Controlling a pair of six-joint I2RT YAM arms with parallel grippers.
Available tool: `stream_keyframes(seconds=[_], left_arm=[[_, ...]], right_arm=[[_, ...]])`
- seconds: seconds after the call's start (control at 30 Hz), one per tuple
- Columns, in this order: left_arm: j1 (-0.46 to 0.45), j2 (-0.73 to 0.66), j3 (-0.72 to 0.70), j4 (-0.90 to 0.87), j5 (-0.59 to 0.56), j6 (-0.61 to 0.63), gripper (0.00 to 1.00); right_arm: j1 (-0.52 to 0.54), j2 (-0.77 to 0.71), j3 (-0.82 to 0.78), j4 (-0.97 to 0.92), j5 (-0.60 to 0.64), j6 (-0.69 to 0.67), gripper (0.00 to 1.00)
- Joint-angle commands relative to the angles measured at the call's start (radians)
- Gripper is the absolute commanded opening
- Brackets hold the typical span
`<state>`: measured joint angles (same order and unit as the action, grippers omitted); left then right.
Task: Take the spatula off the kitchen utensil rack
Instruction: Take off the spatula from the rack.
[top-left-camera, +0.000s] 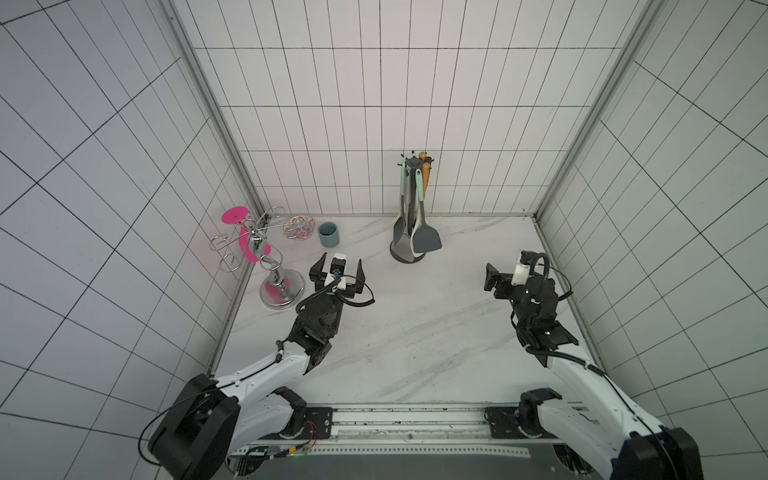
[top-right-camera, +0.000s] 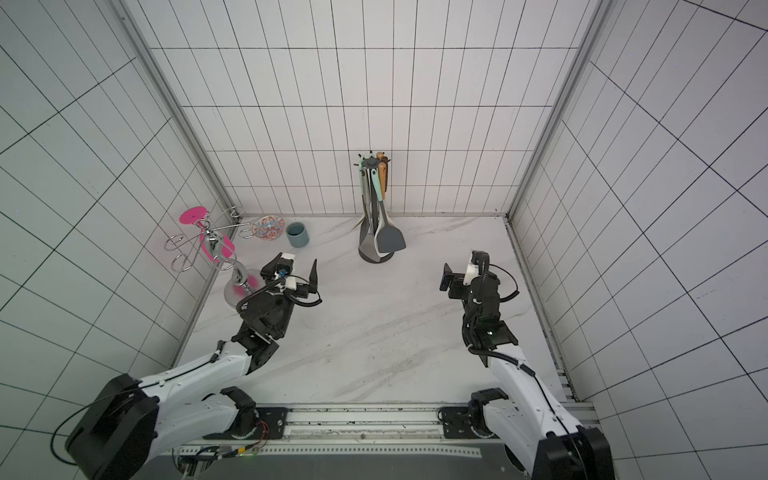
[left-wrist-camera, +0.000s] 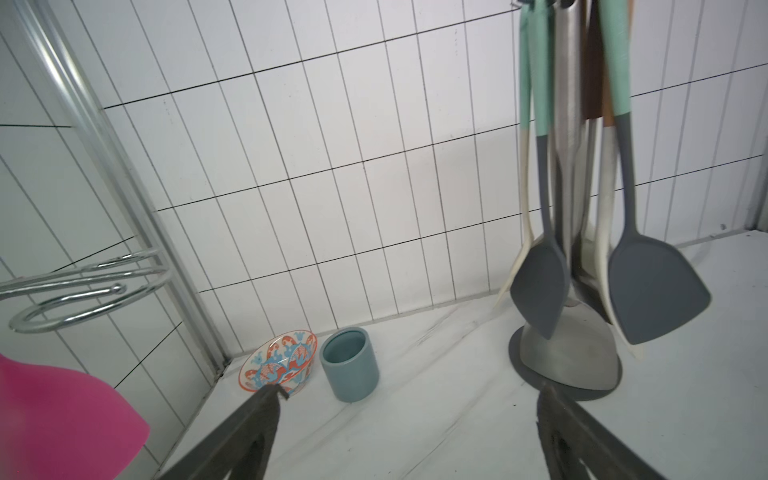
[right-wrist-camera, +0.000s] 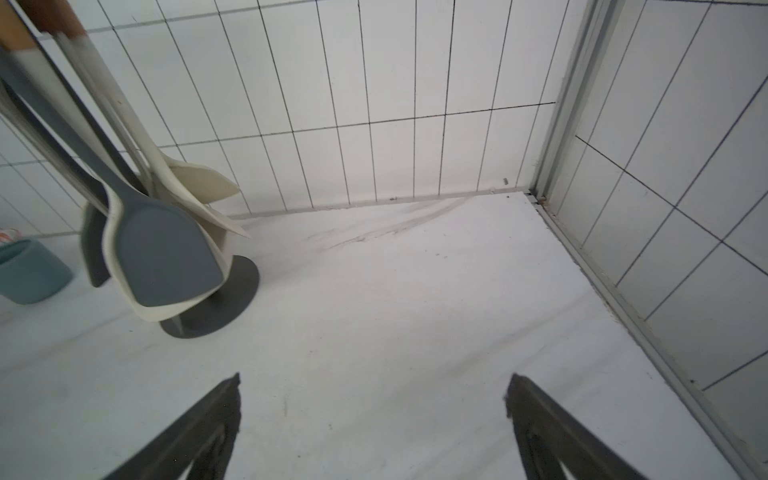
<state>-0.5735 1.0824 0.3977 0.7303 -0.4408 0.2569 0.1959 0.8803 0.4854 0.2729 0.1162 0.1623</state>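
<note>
- At the back wall, mid-table: rack (top-left-camera: 405, 255) upright, its base on the table (top-left-camera: 415, 332). The spatula (top-left-camera: 426, 240) hangs from the crown of hooks with its grey blade low, just above the base, crowded by other utensils.
- Left gripper (left-wrist-camera: 409, 388): jaws spread wide and empty. It is above the table between the cup (left-wrist-camera: 350, 363) and the rack, aimed toward the hanging blades.
- Right gripper (right-wrist-camera: 374, 378): jaws spread wide and empty. It is on the rack's other side, well apart from it.
- Step in hand: approach. Neither arm touches the spatula, which is not yet off its hook.
- Next move, as judged: one arm should close on the spatula's handle (left-wrist-camera: 619, 62) or neck, clear of the neighbouring handles. It should then lift until the hanging end clears the hook before drawing away.
- Caution: a sideways pull could tip the slim rack or drag other utensils along.
</note>
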Motion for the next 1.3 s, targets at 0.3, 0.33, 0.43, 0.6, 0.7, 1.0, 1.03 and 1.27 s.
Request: stream_keyframes(seconds=[0.3,0.33,0.43,0.6,0.7,1.0,1.03,1.27], left_arm=[[-0.197,-0.277,-0.008,-0.285,0.113,-0.392,0.97],[-0.197,-0.284,-0.017,-0.285,0.151,-0.425,0.98],[-0.197,-0.284,-0.049,-0.284,0.241,-0.446,0.98],[-0.197,-0.243,0.017,-0.389,0.252,-0.450,0.98],[-0.197,-0.259,0.056,-0.458,0.356,-0.443,0.98],[-0.195,-0.318,-0.050,-0.343,0.309,-0.528,0.98],[-0.193,-0.310,-0.075,-0.295,0.299,-0.538,0.98],[-0.134,-0.095,-0.087,-0.200,0.226,-0.698,0.98]], right_arm=[[0.009,-0.340,0.105,-0.438,-0.180,0.246,0.99],[0.008,-0.346,0.090,-0.434,-0.157,0.247,0.99],[0.004,-0.325,0.022,-0.407,-0.096,0.293,0.99],[-0.039,-0.234,-0.075,-0.283,-0.186,0.378,0.99],[-0.059,-0.144,-0.118,-0.203,-0.202,0.463,0.99],[-0.124,0.084,-0.122,-0.020,-0.430,0.495,0.98],[-0.124,0.102,-0.119,-0.005,-0.456,0.485,0.99],[-0.021,0.183,-0.067,0.046,-0.450,0.435,0.99]])
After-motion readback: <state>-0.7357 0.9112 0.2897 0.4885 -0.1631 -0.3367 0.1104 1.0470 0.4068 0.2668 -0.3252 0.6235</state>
